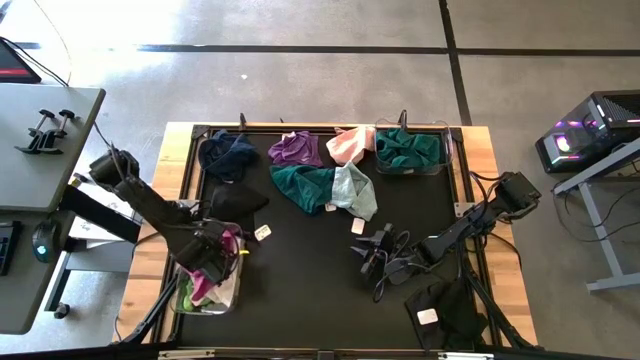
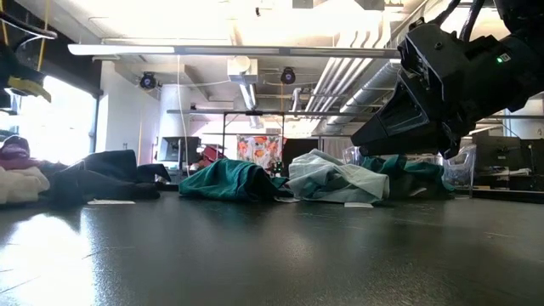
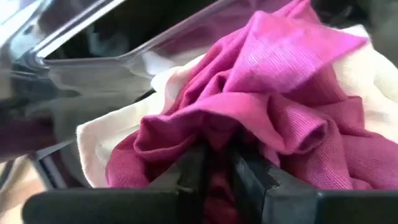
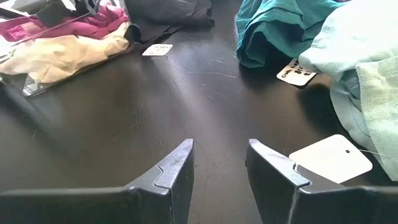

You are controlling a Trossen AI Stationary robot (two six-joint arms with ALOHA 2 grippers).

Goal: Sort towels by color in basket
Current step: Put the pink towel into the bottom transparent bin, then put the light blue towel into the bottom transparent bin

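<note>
My left gripper [image 1: 215, 255] reaches into a clear bin [image 1: 228, 300] at the table's near left corner and is shut on a magenta towel [image 3: 273, 81] that lies on a white towel [image 3: 124, 134]. My right gripper [image 4: 219, 163] hovers open over the bare black mat, right of centre [image 1: 375, 250]; a white paper tag [image 4: 329, 158] lies just by it. Loose on the mat are navy [image 1: 230, 155], purple [image 1: 295, 150], pink [image 1: 348, 145], teal [image 1: 300, 185], mint [image 1: 355, 190] and black [image 1: 238, 203] towels. Another black towel [image 1: 445, 310] lies near the right corner. My left gripper pinches a fold of the magenta towel [image 3: 214, 134] between its two fingers [image 3: 193, 168], coming from above and slanting down into the bin. The cloth bunches up slack in front of the fingers and rests on the white towel beneath it.
A second clear bin [image 1: 447, 158] at the far right holds teal cloth [image 1: 408, 150]. Small paper tags [image 1: 263, 232] lie on the mat. The table's wooden border [image 1: 165, 200] frames the mat, and bare mat [image 1: 310, 290] stretches between the two grippers.
</note>
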